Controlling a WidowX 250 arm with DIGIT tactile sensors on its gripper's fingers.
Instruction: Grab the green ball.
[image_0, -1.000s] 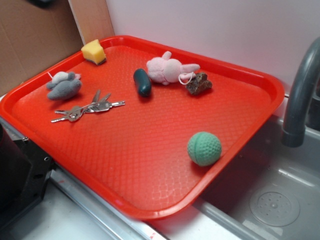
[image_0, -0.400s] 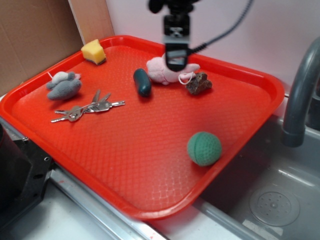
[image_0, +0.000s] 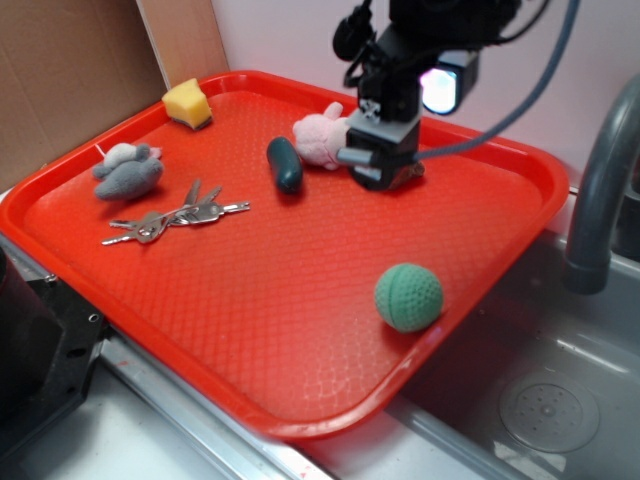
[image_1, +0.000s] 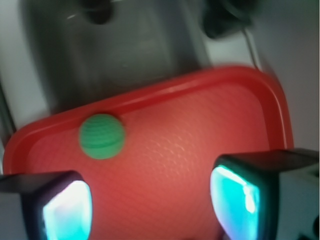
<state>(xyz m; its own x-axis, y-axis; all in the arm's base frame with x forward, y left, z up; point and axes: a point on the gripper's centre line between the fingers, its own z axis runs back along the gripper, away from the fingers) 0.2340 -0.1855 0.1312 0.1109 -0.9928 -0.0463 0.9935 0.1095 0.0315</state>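
The green ball (image_0: 409, 297) rests on the red tray (image_0: 280, 300) near its front right rim, a pale mint sphere with a dimpled surface. My gripper (image_0: 378, 166) hangs above the back of the tray, well behind the ball and clear of it. In the wrist view the ball (image_1: 102, 136) shows ahead and to the left of the gripper (image_1: 150, 210). The two fingers stand wide apart, open, with only bare tray (image_1: 190, 140) between them.
On the tray lie a pink plush (image_0: 318, 138), a dark teal capsule (image_0: 285, 165), a brown lump (image_0: 410, 170) partly hidden by the gripper, keys (image_0: 180, 215), a grey plush (image_0: 128, 172) and a yellow sponge (image_0: 187, 103). A faucet (image_0: 600, 190) and sink (image_0: 540, 400) lie right of the tray.
The gripper came into view from above and has dropped lower and slightly right over the back of the tray, now covering part of the pink plush and brown lump. The ball has not moved.
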